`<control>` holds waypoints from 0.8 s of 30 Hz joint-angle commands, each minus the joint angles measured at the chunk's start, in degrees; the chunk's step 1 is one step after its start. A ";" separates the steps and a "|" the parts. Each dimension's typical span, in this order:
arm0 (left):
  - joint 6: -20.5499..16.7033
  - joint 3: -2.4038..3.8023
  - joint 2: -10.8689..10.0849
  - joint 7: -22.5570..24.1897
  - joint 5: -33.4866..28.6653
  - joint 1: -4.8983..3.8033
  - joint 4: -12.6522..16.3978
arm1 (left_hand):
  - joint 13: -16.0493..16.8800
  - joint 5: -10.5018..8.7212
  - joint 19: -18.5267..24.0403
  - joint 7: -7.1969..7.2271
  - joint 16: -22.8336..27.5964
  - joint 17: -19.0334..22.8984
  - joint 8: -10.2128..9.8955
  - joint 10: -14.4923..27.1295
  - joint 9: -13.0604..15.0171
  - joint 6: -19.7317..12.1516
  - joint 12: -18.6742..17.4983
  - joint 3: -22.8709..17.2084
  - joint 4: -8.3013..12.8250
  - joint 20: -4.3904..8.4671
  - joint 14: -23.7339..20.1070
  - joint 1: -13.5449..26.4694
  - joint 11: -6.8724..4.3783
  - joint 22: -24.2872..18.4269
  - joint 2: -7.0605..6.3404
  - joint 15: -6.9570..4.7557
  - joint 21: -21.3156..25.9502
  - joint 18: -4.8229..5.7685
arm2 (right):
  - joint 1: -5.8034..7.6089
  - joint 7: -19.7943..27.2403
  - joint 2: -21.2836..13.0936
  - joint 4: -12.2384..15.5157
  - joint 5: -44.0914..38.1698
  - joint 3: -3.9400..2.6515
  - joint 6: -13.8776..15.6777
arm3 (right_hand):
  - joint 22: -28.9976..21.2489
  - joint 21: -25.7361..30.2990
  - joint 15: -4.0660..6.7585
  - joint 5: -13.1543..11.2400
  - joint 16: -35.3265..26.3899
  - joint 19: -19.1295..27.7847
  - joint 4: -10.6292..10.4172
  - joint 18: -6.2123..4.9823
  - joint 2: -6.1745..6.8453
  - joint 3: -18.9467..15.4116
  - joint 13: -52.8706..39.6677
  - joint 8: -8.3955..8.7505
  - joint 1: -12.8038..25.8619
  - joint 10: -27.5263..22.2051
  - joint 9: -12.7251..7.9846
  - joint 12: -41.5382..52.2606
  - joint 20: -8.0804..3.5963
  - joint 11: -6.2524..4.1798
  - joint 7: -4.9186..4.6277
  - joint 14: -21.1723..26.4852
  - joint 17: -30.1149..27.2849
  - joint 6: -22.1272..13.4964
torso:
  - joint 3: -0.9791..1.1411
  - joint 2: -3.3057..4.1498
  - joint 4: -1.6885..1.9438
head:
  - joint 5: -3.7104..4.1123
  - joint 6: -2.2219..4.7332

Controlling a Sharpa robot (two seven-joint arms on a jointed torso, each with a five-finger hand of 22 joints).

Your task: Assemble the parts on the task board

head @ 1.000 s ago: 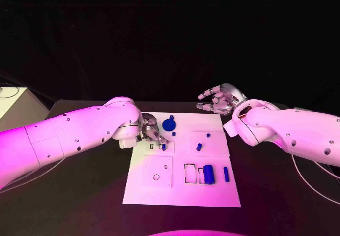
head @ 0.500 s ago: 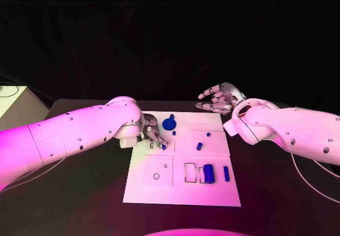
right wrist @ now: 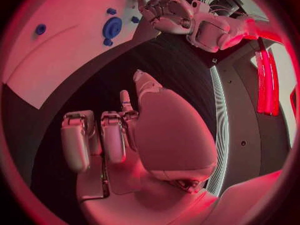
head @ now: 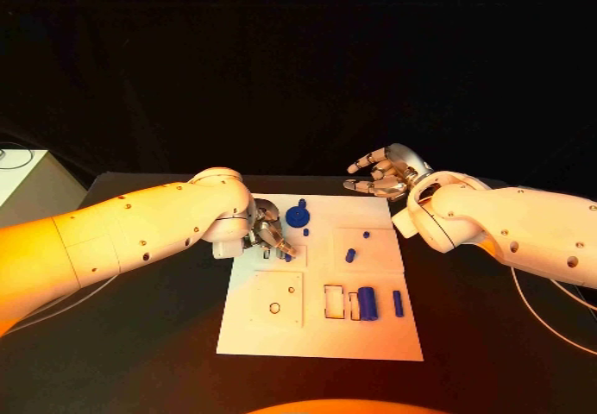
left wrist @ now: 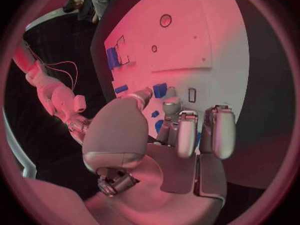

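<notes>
The white task board (head: 318, 332) lies in the middle of the table. My left hand (head: 267, 231) hovers low over its left side and holds thumb and a finger part open over a small blue part (left wrist: 160, 90), close to a small rectangular slot (left wrist: 192, 95). A round blue part (head: 298, 218) stands near the board's far edge, also seen as the round part (right wrist: 112, 27). A short blue peg (head: 349, 255) lies mid-board. A blue cylinder (head: 366, 304) and a slim blue bar (head: 397, 304) lie beside rectangular slots (head: 334, 304). My right hand (head: 383, 175) is raised beyond the board's far right corner, fingers spread, holding nothing.
A round hole (head: 273, 308) sits in the board's near-left square panel. Black table (head: 137, 345) surrounds the board on every side. A pale box (head: 19, 177) stands at the far left off the table.
</notes>
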State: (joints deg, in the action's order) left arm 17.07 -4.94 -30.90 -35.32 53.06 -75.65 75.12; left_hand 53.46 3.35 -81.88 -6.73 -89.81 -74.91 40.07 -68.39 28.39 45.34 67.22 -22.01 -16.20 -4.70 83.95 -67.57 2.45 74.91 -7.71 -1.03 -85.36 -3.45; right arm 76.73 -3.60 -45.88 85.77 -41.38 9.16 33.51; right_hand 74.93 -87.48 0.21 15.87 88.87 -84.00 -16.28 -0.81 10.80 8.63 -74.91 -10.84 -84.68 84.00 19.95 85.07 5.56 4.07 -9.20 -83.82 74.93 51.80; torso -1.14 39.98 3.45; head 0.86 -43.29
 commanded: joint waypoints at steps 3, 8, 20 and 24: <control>0.94 -0.03 0.38 0.09 -1.18 -0.05 -0.20 | 0.02 -0.04 0.13 0.33 -0.19 -15.09 0.22 0.25 0.19 -0.31 0.36 -0.73 0.02 0.07 6.05 -0.68 -0.32 1.60 0.06 -0.29 0.32 0.50 | 0.02 0.03 0.08 -0.08 -0.60 -0.01 -1.20 | 13.15 0.27 -0.39 0.20 -0.29 -4.60 -0.26 0.07 0.14 0.15 -10.74 -0.29 0.56 1.40 -0.06 -0.24 0.50 0.39 -0.08 -5.14 10.78 -0.16 | 0.01 0.03 -0.04 | 0.04 -0.17; 0.56 -0.05 0.62 0.18 -1.77 -0.04 -0.36 | 0.05 -0.07 0.15 0.44 -0.19 -15.09 0.27 0.30 0.84 -0.52 0.37 -2.39 0.10 0.17 6.05 -1.84 -0.43 1.59 0.90 -0.40 0.34 0.49 | 0.02 -0.10 0.10 -0.19 -0.60 -0.01 -1.38 | 13.15 0.27 -0.39 0.20 -0.29 -4.60 -0.26 0.07 0.14 0.15 -10.74 -0.29 0.56 1.40 -0.06 -0.24 0.50 0.39 -0.08 -5.14 10.78 -0.16 | 0.04 0.03 -0.01 | 0.08 -0.33; 1.17 -0.08 0.71 0.29 -3.19 -0.03 -0.59 | -0.04 -0.12 0.22 0.92 -0.19 -15.09 0.44 0.40 3.49 -0.66 0.05 -14.68 4.63 0.60 6.05 -5.83 -0.99 1.62 -0.02 -0.94 0.42 0.48 | 0.02 -0.29 0.04 -0.27 -0.56 0.00 -2.05 | 13.06 0.41 -0.40 0.17 -0.34 -4.53 -0.28 0.03 0.11 0.22 -10.74 -0.36 0.86 1.41 -0.05 -0.24 0.51 0.39 -0.08 -5.11 10.67 -0.18 | 0.02 -0.03 -0.02 | 0.18 -0.34; 0.86 -0.09 0.57 0.43 -4.03 -0.02 -0.58 | -0.03 -0.08 0.22 1.13 -0.19 -15.09 1.54 0.11 5.67 -0.78 -0.18 -20.97 8.25 0.85 6.05 -5.77 -1.30 1.67 -0.83 -1.21 0.43 0.48 | 0.02 -0.33 0.02 -0.30 -0.55 0.01 -2.22 | 13.06 0.41 -0.40 0.17 -0.34 -4.53 -0.28 0.03 0.11 0.22 -10.74 -0.36 0.86 1.41 -0.05 -0.24 0.51 0.39 -0.08 -5.11 10.67 -0.18 | 0.01 -0.03 -0.08 | 0.20 -0.20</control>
State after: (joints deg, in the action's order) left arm 17.17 -5.02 -30.37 -35.26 50.66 -75.65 74.51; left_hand 53.41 2.87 -81.51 -6.08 -89.81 -74.90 40.24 -68.21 31.00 44.36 67.22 -40.40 -10.08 -4.25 84.04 -72.87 1.41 74.91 -8.70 -1.94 -85.13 -3.45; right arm 76.73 -4.03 -45.86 85.48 -41.40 9.18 32.50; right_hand 74.91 -87.26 0.21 15.87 88.87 -84.00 -16.28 -0.82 11.03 8.63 -74.90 -10.84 -84.45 84.00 19.95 85.07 5.56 4.07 -9.20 -83.82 74.92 51.81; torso -1.09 39.98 3.41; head 1.02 -43.64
